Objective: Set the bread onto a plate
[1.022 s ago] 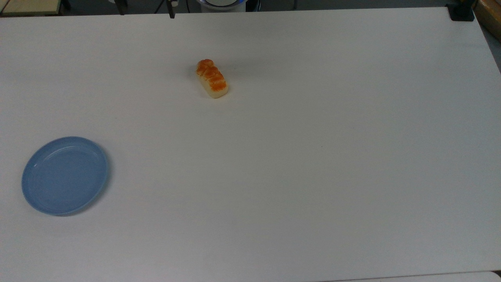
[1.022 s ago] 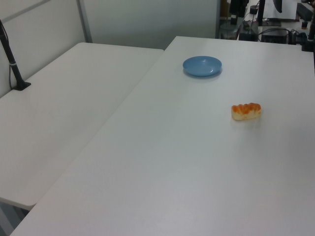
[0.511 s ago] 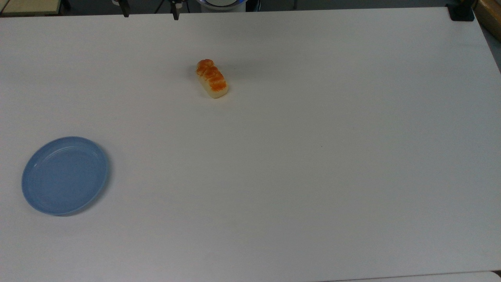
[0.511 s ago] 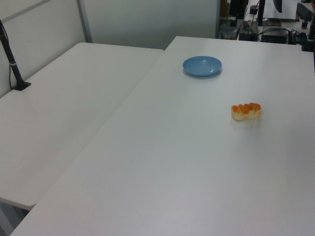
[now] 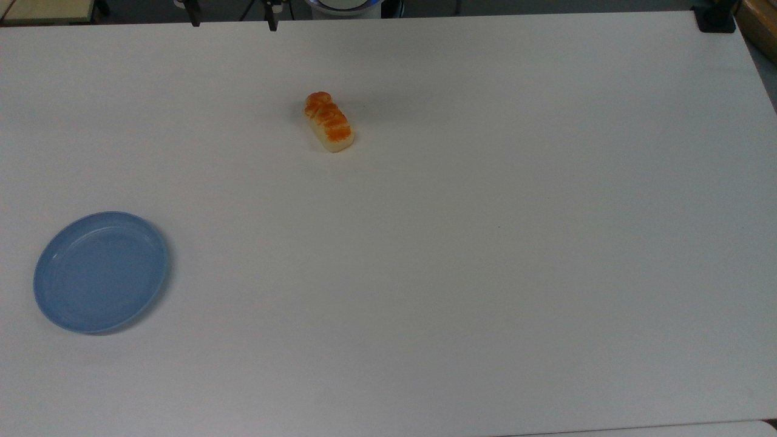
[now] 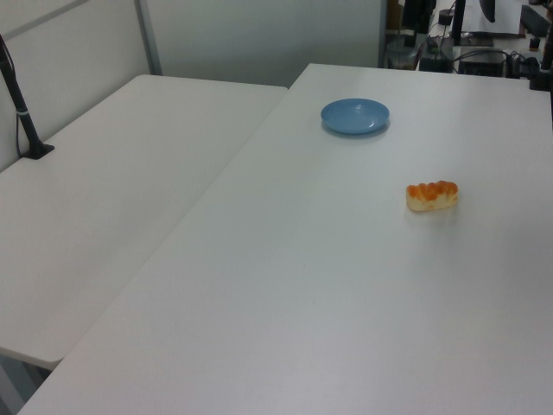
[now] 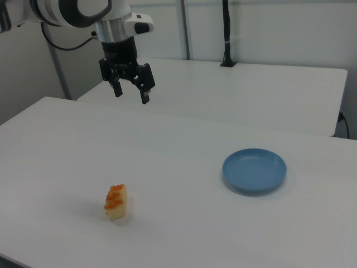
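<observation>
The bread (image 5: 329,122) is a small cream loaf with an orange-brown top, lying alone on the white table (image 5: 485,243) toward the far middle of the top view. It also appears as the bread (image 6: 432,195) and the bread (image 7: 116,202). The light-blue plate (image 5: 100,271) sits bare near the top view's left edge, far from the loaf; the same plate (image 6: 355,115) and plate (image 7: 254,170) hold nothing. My gripper (image 7: 131,94) hangs open in the air, high above the table beyond the loaf, with nothing between its fingers. Its fingertips (image 5: 271,23) poke in at the top view's upper edge.
A second white table (image 6: 112,199) adjoins on the left view's left, with a black pole (image 6: 22,112) clamped to it. A black clamp (image 5: 715,21) sits at the top view's far right corner. The arm's base (image 5: 343,6) stands behind the far edge.
The gripper's fingertips shifted slightly right and down at the top view's upper edge a second ago, then held. Bread and plate have not moved.
</observation>
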